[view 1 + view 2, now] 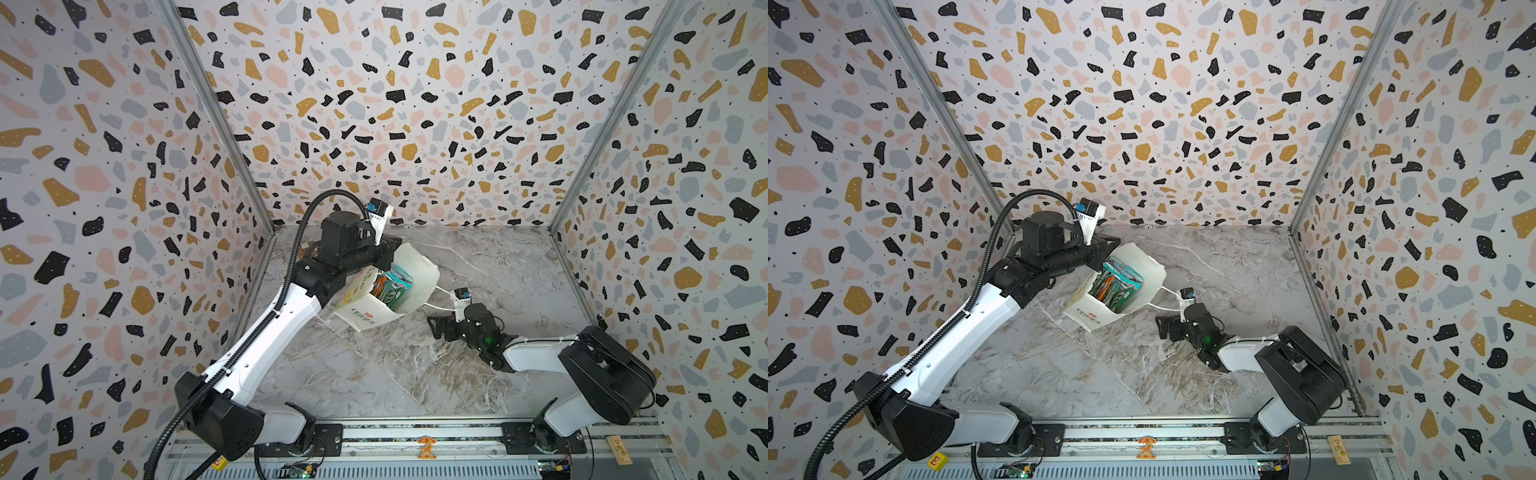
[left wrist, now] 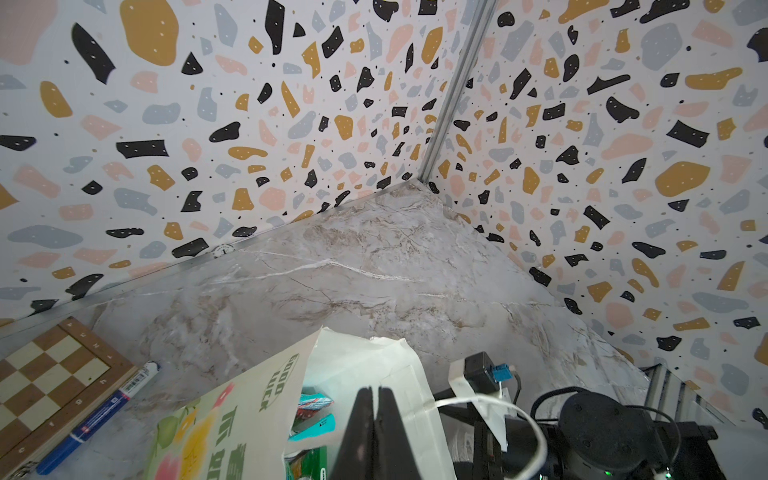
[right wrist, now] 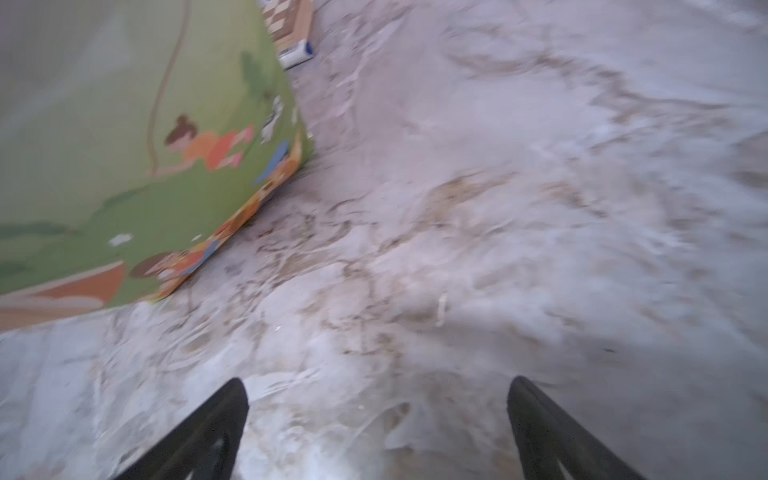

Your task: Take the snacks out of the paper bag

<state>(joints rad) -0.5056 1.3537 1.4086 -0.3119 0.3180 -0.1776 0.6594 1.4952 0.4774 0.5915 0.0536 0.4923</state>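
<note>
**Plainly, the snacks lie up and over the rim from your free gripper**

Your left gripper (image 2: 374,397) is closed, its fingers pressed together at the far rim of the tall white paper bag (image 1: 365,318) with colour-printed sides; it appears to pinch that rim and hold the bag tipped with its mouth wide. I cannot see the paper between the fingers. The flat glossy teal, green and orange candy packets (image 1: 392,284) sit inside, just below and beside that gripper, packed face to face; their long axes seem to run down into the bag, upper ends toward the mouth.

Your right gripper (image 1: 433,328) has its jaws spread wide and holds nothing; it hangs low over the grey marbled tabletop (image 1: 374,374), near the bag but apart from it. From it, the packets lie ahead and higher, with the bag's green printed wall (image 3: 124,145) between; the mouth opens above the fingertips, not in front of them.

The left gripper is nearer the packets but busy, so the right is the one to send; you would likely need to raise it over the rim and enter along the bag's depth. The thin white cord handle (image 1: 440,308) trails close by its wrist; mind a snag.
</note>
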